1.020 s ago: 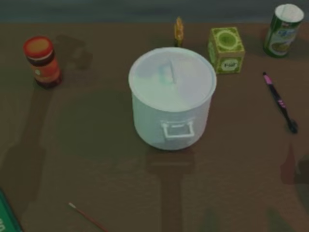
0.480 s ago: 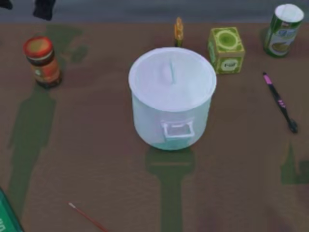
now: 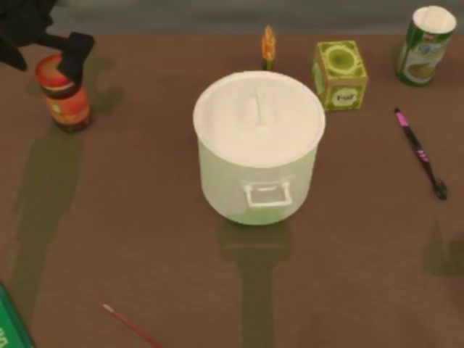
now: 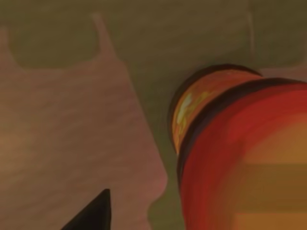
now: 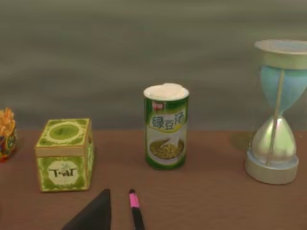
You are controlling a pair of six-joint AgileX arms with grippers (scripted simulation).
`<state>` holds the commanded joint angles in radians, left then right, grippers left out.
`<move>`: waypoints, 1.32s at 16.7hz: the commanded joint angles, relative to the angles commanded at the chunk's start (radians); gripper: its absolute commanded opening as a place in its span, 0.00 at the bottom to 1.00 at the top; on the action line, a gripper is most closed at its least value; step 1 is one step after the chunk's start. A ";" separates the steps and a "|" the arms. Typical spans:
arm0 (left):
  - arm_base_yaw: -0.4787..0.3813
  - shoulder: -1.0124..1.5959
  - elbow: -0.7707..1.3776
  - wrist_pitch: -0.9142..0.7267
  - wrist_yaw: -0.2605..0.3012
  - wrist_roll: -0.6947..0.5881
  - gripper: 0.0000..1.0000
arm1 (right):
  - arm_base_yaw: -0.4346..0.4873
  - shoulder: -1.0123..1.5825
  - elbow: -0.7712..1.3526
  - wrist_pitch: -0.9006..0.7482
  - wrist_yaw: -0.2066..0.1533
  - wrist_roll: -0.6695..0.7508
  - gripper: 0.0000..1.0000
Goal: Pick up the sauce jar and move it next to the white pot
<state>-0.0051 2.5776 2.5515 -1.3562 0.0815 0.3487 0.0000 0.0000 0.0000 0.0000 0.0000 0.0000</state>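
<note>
Top view: black left gripper is seen over the small red-lidded, orange-labelled sauce jar at far left, fingers spread, nothing held; large white lidded pot is centred, well apart.

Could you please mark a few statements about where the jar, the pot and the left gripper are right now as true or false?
1. The sauce jar stands upright at the table's far left. True.
2. The jar touches the white pot. False: they stand well apart.
3. The left gripper is over the jar. True.
4. The pot's lid is off. False: it is on.
5. The green tea box sits left of the pot. False: right of it.
</note>
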 joint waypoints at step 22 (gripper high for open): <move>-0.006 0.028 -0.143 0.171 -0.001 -0.006 0.47 | 0.000 0.000 0.000 0.000 0.000 0.000 1.00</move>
<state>-0.0116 2.6054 2.4089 -1.1854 0.0807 0.3424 0.0000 0.0000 0.0000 0.0000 0.0000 0.0000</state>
